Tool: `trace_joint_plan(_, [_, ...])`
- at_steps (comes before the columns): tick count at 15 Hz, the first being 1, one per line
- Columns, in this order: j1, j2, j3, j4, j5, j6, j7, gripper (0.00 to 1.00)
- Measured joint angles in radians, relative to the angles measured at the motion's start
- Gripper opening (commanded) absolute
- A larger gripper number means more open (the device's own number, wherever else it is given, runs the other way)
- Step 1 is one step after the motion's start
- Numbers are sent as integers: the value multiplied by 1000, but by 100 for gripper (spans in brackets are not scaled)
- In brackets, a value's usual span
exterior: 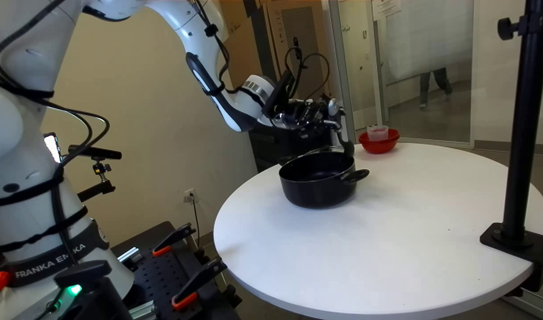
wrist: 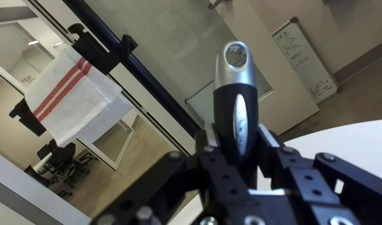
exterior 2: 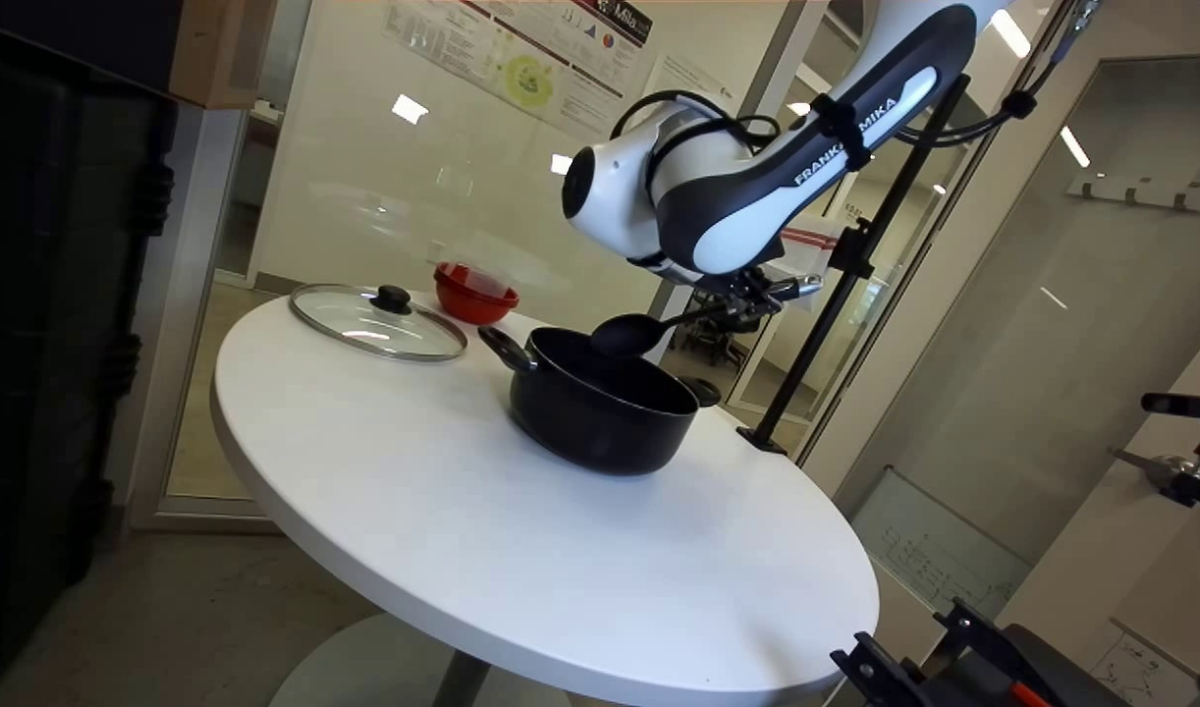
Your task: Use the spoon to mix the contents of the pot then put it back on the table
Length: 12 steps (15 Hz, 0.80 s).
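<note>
The black pot (exterior: 318, 191) stands upright on the white round table (exterior: 387, 253); it also shows in an exterior view (exterior 2: 600, 427). My gripper (wrist: 236, 137) is shut on the spoon (wrist: 236, 106) by its black and silver handle, whose end points up in the wrist view. In both exterior views the gripper (exterior: 335, 119) (exterior 2: 752, 299) is above the pot's edge. The spoon's black oval bowl (exterior 2: 626, 336) is tilted down at the pot's opening; I cannot tell whether it dips below the rim. The pot's contents are hidden, and the pot is out of the wrist view.
A glass lid (exterior 2: 364, 322) with a black knob lies on the table beside the pot. A red bowl (exterior: 380, 146) with a clear container (exterior: 377, 132) stands near the table's edge. A black pole (exterior: 520, 133) is clamped to the table edge. A striped towel (wrist: 75, 97) hangs by it.
</note>
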Motion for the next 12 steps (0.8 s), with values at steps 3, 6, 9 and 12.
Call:
trace_joint_plan(3, [1, 17, 0, -16, -1, -7, -12, 8])
trace_joint_plan(6, [2, 42, 7, -55, 0, -6, -34, 8])
trace_joint_plan(9, [8, 64, 17, -92, -1, -6, -37, 8])
trace_joint_plan(12, [12, 70, 30, -116, -1, -6, -38, 8])
